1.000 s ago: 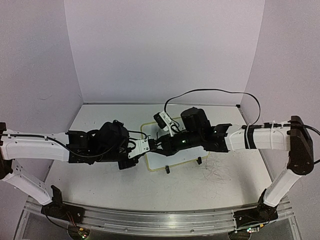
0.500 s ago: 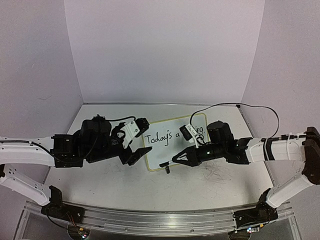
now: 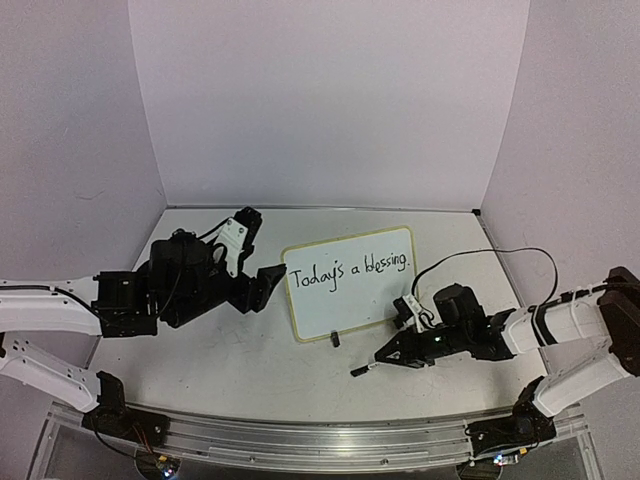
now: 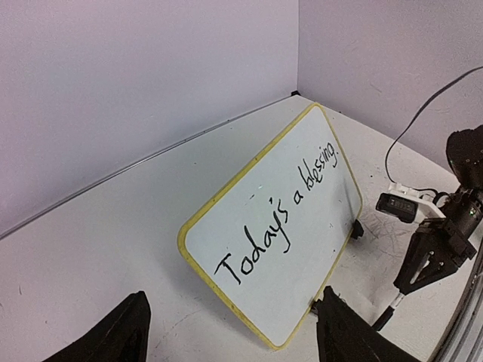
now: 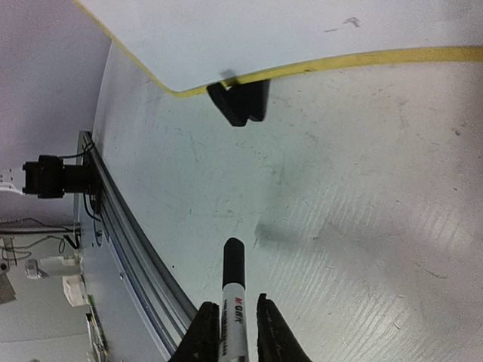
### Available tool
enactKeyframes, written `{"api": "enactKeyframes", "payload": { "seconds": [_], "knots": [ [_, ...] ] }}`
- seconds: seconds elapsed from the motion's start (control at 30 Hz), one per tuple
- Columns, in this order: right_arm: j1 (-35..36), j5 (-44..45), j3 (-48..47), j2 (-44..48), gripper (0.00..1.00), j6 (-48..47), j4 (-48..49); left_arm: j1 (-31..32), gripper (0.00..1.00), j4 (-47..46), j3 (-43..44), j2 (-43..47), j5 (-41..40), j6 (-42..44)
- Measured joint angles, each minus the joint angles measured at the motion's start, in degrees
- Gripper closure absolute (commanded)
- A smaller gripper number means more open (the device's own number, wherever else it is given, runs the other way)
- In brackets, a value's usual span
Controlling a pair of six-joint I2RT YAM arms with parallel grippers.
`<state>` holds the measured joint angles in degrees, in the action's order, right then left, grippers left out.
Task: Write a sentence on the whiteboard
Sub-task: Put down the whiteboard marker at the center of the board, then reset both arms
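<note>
Right hand (image 5: 233, 309): fingers nearly closed either side of the marker (image 5: 233, 271), low over the surface (image 3: 200, 360). There's a sliver of gap on one side, so we can't tell whether it's gripped or loose. Left hand (image 4: 230, 309): wide open, nothing in it, just left of the whiteboard (image 3: 345, 305). The whiteboard stands tilted on its clip feet (image 5: 240, 102), between both hands. The sentence (image 3: 350, 270) reads "Today's a blessing." We judge the writing done; only parking the marker is left.
</note>
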<state>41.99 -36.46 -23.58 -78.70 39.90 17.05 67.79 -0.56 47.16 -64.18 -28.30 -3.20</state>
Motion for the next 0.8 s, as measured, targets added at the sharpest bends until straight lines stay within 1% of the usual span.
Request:
{"api": "enactKeyframes", "payload": {
  "seconds": [0.07,0.2,0.3,0.4,0.43,0.5,0.6,0.7,0.8],
  "knots": [
    [-0.25,1.97,0.62,-0.09,0.52,1.28,0.69,-0.02,0.22,-0.03,-0.66,0.18,-1.21,-1.86],
    [-0.82,7.62,1.67,0.91,0.37,2.87,-0.84,-0.05,0.21,0.03,-1.12,1.38,-3.67,-4.37],
    [-1.38,13.89,1.76,5.15,0.29,2.76,-6.16,-0.33,0.19,0.63,-0.71,2.05,-6.25,-5.62],
    [-2.36,21.19,1.45,12.55,0.11,2.27,-13.11,-0.86,0.17,1.91,0.36,2.03,-8.3,-6.94],
    [-2.62,23.76,0.81,15.19,0.08,2.07,-16.13,-1.11,0.16,2.5,0.91,2.03,-8.9,-7.55],
    [-2.93,29.03,-2.11,20.07,0.05,0.83,-23.2,-1.49,0.12,4.0,2.24,2.08,-9.82,-8.88],
    [-2.97,35.85,-8.75,25.53,0.02,-1.83,-31.34,-1.81,0.02,5.62,3.95,2.72,-10.86,-10.28],
    [-2.97,42.73,-18.65,31.19,0.02,-7.44,-38.04,-1.86,0.01,7.22,5.9,4.78,-10.82,-11.02],
    [-2.97,48.32,-26.09,37.34,0.02,-13.65,-39.83,-1.86,0.0,7.75,7.55,8.03,-10.8,-11.15]
  ]
}}
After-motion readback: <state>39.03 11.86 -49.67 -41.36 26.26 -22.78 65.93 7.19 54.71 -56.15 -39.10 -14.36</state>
